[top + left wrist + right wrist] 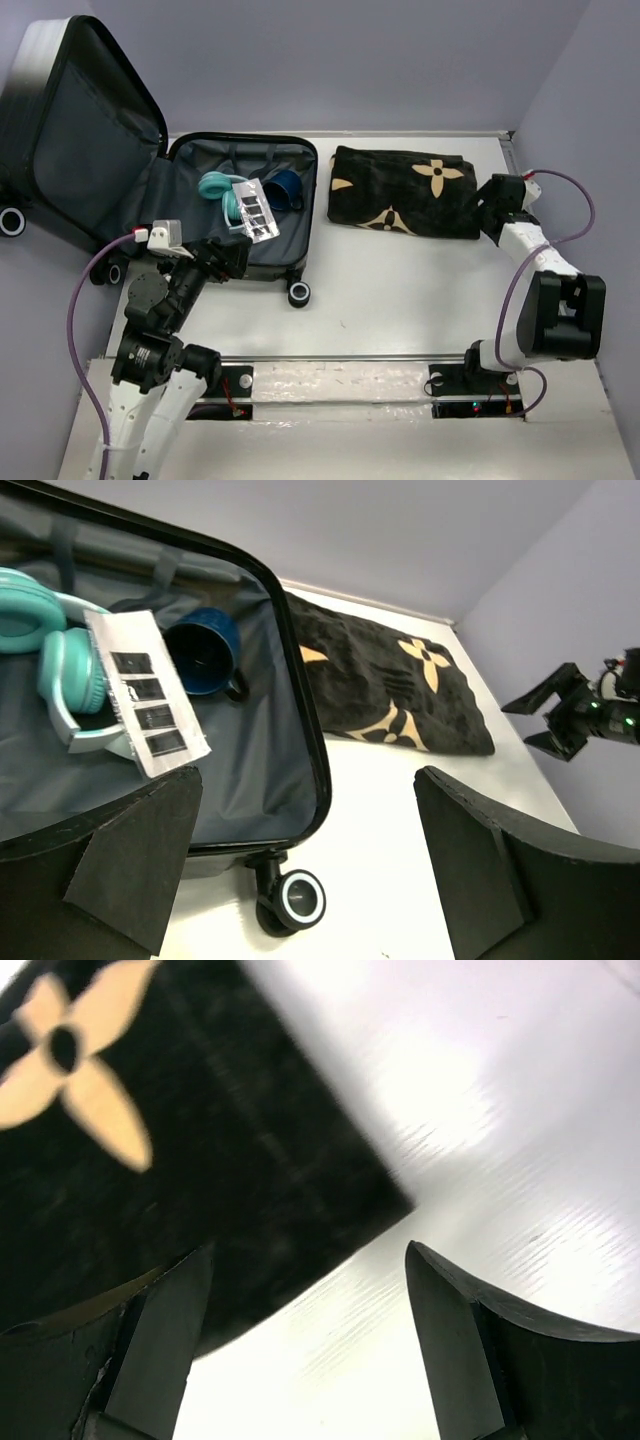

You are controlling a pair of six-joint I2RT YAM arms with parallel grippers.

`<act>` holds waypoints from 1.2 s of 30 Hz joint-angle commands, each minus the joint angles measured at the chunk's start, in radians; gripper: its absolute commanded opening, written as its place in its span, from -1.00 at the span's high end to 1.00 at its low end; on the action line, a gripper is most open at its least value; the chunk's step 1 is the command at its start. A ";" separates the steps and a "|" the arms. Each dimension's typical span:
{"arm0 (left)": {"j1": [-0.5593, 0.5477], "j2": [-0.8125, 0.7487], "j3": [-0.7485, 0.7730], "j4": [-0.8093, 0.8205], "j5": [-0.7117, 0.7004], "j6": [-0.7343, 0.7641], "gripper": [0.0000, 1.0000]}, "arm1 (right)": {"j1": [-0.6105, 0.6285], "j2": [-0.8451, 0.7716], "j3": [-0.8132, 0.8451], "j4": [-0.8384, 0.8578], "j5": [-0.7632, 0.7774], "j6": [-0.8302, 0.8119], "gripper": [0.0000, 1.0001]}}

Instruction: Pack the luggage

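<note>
The luggage [180, 175] lies open at the back left, lid raised, grey lining showing. Inside lie teal headphones [218, 190], a silver packet [255, 210] and a blue mug [285, 188]; they also show in the left wrist view: headphones [55, 655], packet [145, 695], mug [203, 655]. The folded black blanket with tan flowers [405, 190] lies right of the luggage. My left gripper [235, 258] is open and empty over the luggage's near edge [315, 780], left of a caster wheel [300, 898]. My right gripper [488, 213] is open at the blanket's right end [150, 1160].
The walls close the table at the back and sides. A metal rail [350, 378] runs along the near edge between the arm bases. The caster wheel [298, 293] sticks out at the luggage's near right corner.
</note>
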 commanded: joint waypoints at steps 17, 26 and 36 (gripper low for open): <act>-0.006 0.233 0.045 0.119 0.326 -0.014 -0.98 | -0.104 0.495 0.417 -0.040 -0.165 -0.169 -0.98; -0.017 0.331 0.066 0.145 0.322 -0.005 -0.98 | -0.104 0.795 0.736 -0.279 -0.376 -0.301 -0.99; -0.158 0.552 0.198 0.176 0.201 -0.009 -0.98 | -0.091 0.546 0.329 -0.130 -0.394 -0.215 0.86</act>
